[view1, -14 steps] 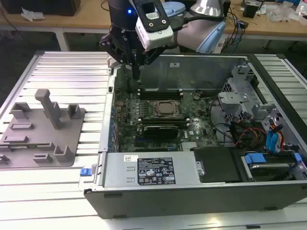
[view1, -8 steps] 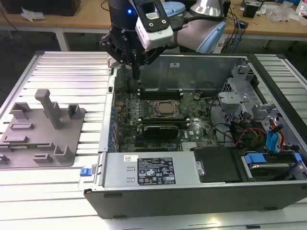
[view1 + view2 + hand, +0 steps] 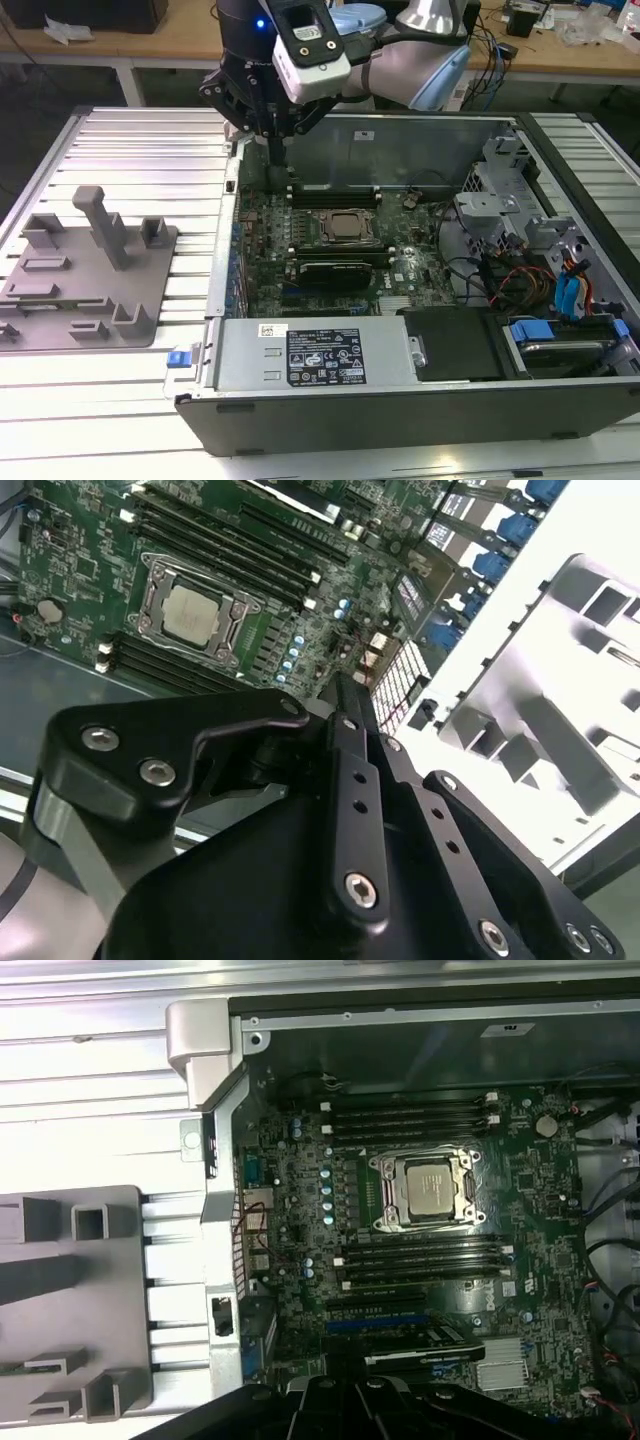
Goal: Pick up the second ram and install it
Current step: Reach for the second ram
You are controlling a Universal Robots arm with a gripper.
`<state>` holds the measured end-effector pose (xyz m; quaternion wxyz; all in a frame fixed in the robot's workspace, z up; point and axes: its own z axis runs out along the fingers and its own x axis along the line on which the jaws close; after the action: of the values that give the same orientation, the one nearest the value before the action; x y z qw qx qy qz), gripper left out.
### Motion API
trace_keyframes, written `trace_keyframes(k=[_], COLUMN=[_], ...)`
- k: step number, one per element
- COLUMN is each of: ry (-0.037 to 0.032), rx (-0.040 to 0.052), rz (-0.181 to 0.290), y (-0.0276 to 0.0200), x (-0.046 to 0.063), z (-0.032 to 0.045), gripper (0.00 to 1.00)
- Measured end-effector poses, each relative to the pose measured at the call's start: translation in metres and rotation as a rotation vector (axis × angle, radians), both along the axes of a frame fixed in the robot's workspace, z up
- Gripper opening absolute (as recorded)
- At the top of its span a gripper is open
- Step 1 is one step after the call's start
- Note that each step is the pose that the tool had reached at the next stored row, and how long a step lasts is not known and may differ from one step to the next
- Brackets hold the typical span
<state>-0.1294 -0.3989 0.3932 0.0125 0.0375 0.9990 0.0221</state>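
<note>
Gripper: its black linkage hides whatever lies beneath, beside the CPU socket.
Grey tray: well apart from the CPU socket, cut off by the picture's edge.
Memory slots: flanking the CPU socket, contents too small to tell.

My gripper is matt black, dotted with silver screw heads. Right under it, the board is deep green, speckled with tiny silver and blue parts. Black slots stripe it on either side of a silver CPU in a steel-grey frame. Out to the side of my gripper, past the dark grey case, the tray is plain grey. It sits on a table of pale silver ridges, banded light and dark. Farthest from my tool I see bright blue tabs, red and orange wires, and a black label with white print.
</note>
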Motion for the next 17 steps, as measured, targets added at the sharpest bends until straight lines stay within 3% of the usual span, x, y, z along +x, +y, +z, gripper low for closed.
trace_keyframes(k=[5,17], ry=[0.0,0.0], rx=[0.0,0.0], rz=[0.0,0.0], y=[0.0,0.0], x=[-0.01,-0.061], z=[0.0,-0.0001], gripper=[0.08,0.08])
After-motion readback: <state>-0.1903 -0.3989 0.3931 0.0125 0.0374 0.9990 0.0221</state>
